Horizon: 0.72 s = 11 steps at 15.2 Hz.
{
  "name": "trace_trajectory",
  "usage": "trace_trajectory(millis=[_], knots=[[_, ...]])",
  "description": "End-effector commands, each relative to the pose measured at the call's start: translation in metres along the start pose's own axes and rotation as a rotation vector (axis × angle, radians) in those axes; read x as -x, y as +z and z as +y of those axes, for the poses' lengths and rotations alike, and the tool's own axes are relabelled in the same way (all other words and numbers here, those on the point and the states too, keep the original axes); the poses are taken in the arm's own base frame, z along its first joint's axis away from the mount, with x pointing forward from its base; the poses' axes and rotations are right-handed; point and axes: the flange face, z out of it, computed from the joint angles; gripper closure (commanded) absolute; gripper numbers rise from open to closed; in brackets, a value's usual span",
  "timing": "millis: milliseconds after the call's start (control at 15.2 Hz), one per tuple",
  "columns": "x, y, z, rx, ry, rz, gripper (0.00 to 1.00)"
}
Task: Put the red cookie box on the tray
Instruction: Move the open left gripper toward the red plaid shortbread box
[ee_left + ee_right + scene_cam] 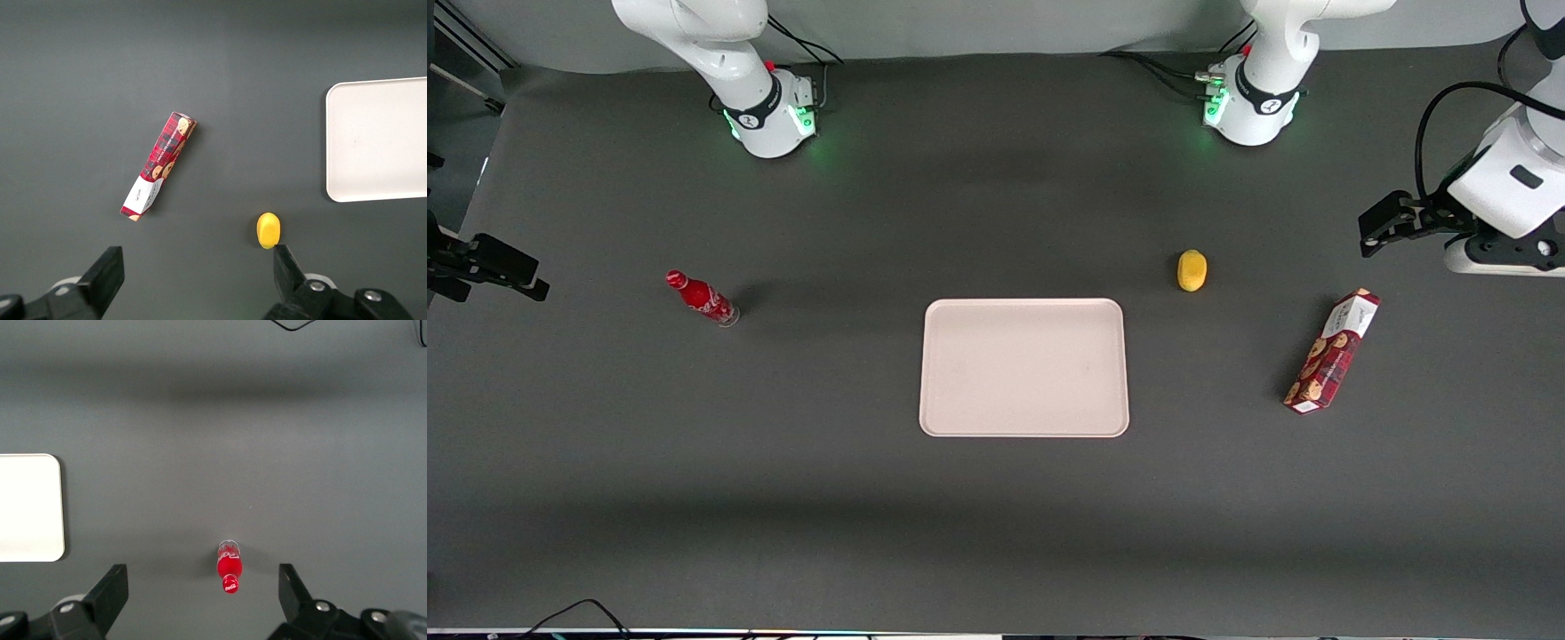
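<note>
The red cookie box [1331, 364] [159, 165] lies flat on the dark table, its white end pointing away from the front camera. It rests apart from the tray, toward the working arm's end of the table. The pale pink tray [1023, 367] [380, 140] sits at the table's middle with nothing on it. My gripper [1371, 233] [197, 257] hangs well above the table, farther from the front camera than the box, touching nothing. It is open, and a yellow lemon-like object shows at the tip of one of its black fingers.
A small yellow lemon-like object [1192, 270] [268, 230] lies between the tray and the box, farther from the front camera than both. A small red bottle [703, 299] [229, 565] stands toward the parked arm's end.
</note>
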Motion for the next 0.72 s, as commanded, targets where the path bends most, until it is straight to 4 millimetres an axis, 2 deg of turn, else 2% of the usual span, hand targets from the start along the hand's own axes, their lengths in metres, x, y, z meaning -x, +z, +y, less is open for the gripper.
trace_trajectory(millis=[0, 197, 329, 526, 658], knots=[[0.0, -0.003, -0.003, -0.01, 0.02, -0.028, 0.0], [0.002, 0.001, -0.01, -0.01, 0.128, -0.053, 0.0], [0.002, 0.005, -0.026, -0.006, 0.196, -0.066, 0.0], [0.005, 0.024, -0.052, 0.01, 0.322, -0.105, 0.0], [0.007, 0.041, -0.069, 0.013, 0.339, -0.124, 0.0]])
